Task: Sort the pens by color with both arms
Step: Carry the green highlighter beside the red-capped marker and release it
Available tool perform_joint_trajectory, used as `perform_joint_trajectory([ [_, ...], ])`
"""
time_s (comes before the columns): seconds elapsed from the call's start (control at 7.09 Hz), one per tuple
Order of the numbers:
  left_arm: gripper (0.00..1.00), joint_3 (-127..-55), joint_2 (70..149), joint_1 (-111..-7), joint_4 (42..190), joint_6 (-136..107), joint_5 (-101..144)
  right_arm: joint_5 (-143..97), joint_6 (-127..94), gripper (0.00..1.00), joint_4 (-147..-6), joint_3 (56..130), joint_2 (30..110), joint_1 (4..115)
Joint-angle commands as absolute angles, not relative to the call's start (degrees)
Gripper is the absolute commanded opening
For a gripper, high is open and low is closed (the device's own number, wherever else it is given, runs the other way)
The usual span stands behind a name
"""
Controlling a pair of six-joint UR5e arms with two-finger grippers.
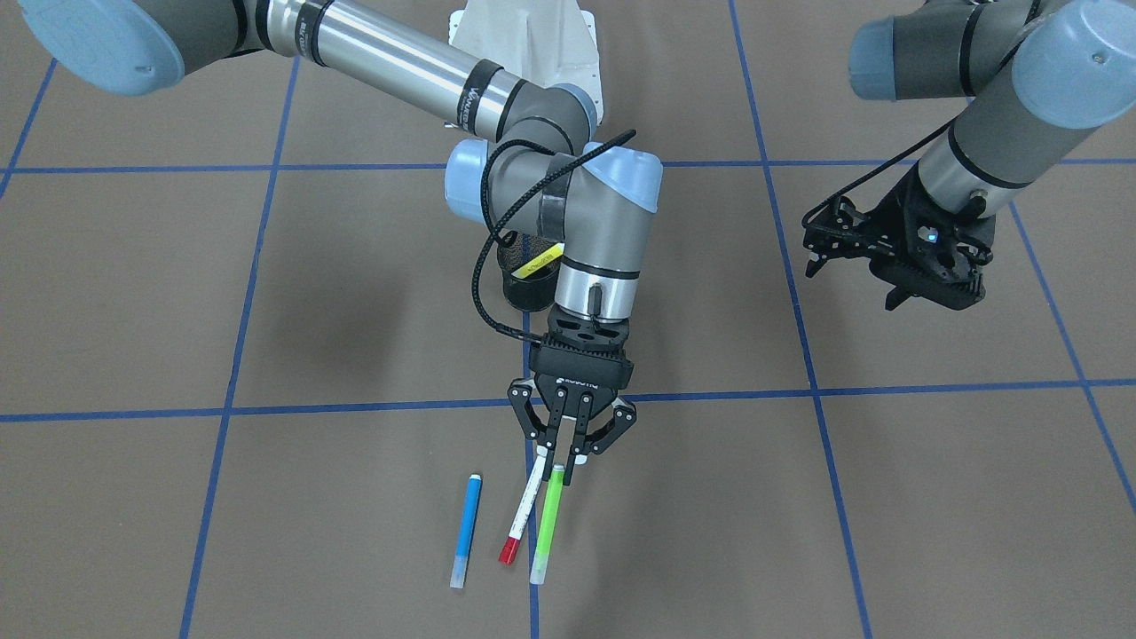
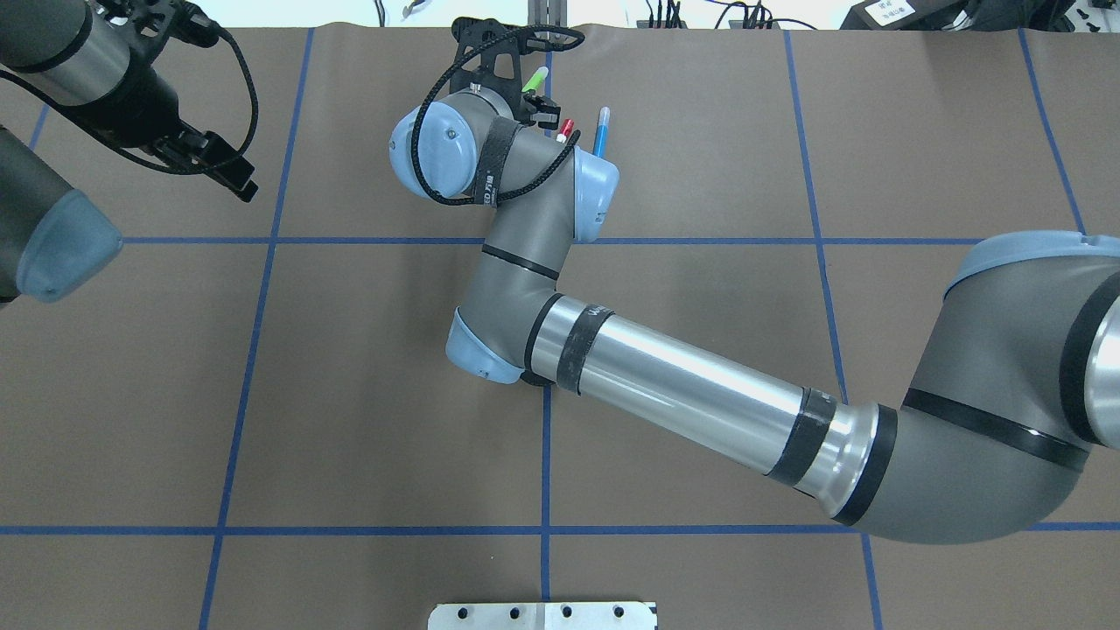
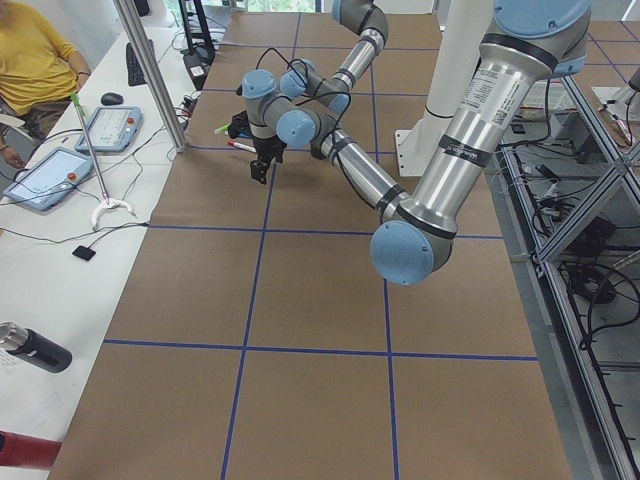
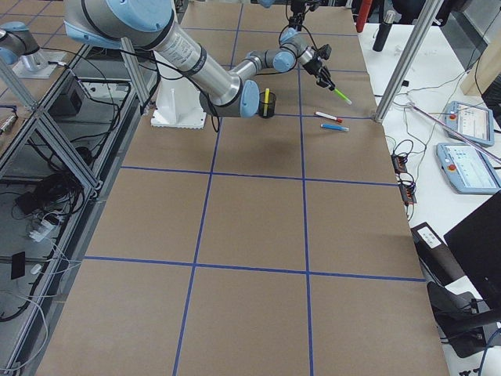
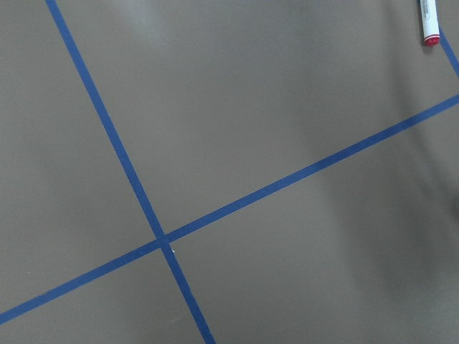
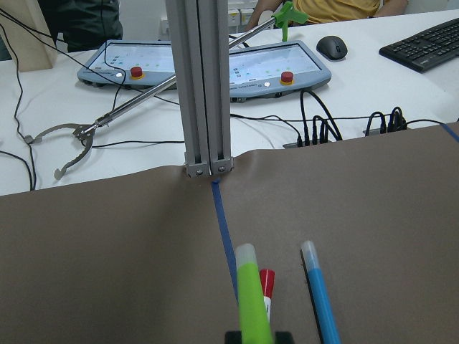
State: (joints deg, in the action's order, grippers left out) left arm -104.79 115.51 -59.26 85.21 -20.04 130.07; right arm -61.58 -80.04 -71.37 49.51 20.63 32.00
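Pens (image 1: 520, 525) — four: green (image 1: 548, 524) gripped by right tool (image 1: 566, 468); red-capped (image 1: 525, 508), blue (image 1: 466, 532) flat; yellow (image 1: 540, 262) in cup (image 1: 517, 291); left tool (image 1: 852, 284) released

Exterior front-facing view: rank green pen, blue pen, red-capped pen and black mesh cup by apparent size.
1. Green pen and blue pen: alike; the green, held up in the right pincer, is nearer the camera.
2. Red-capped pen, its top hidden.
3. Black mesh cup, partly hidden behind the right wrist.

Pens: four.
- One green pen (image 1: 548, 524), held between the right jaws.
- One red-capped pen (image 1: 524, 506) and one blue pen (image 1: 467, 531), flat on the desk (image 1: 266, 311) just beside those jaws.
- One yellow pen (image 1: 541, 260), in the cup (image 1: 517, 291), apart from those jaws.

Cups: one.

Arms: two, the right arm (image 1: 399, 67) and the left arm (image 1: 1003, 115).
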Motion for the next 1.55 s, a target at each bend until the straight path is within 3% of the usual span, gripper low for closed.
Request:
perform_joint_trajectory([
  [0.0, 0.99, -104.77, 115.49, -59.33, 85.08, -20.04, 130.34, -61.61, -79.89, 0.0, -63.84, 43.26, 19.69, 31.73],
  [0.14, 0.99, -104.68, 115.49, -59.33, 85.08, -20.04, 130.34, -61.44, -79.81, 0.07, -63.63, 42.29, 19.77, 31.38],
  [0.56, 0.99, -104.68, 115.49, -59.24, 85.08, -20.21, 130.34, -60.56, -79.8, 0.47, -63.63, 42.1, 19.78, 30.41],
  [0.85, 0.99, -104.59, 115.58, -58.98, 85.25, -20.65, 130.34, -60.73, -79.8, 0.67, -63.55, 42.19, 19.69, 30.5],
  [0.99, 0.99, -104.59, 115.58, -58.97, 85.17, -20.83, 130.34, -60.91, -79.8, 0.99, -63.46, 42.36, 19.69, 30.59],
  [1.41, 1.0, -104.94, 116.27, -58.71, 85.25, -25.63, 130.34, -74.82, -77.63, 0.98, -63.46, 46.04, 20.03, 34.61],
])
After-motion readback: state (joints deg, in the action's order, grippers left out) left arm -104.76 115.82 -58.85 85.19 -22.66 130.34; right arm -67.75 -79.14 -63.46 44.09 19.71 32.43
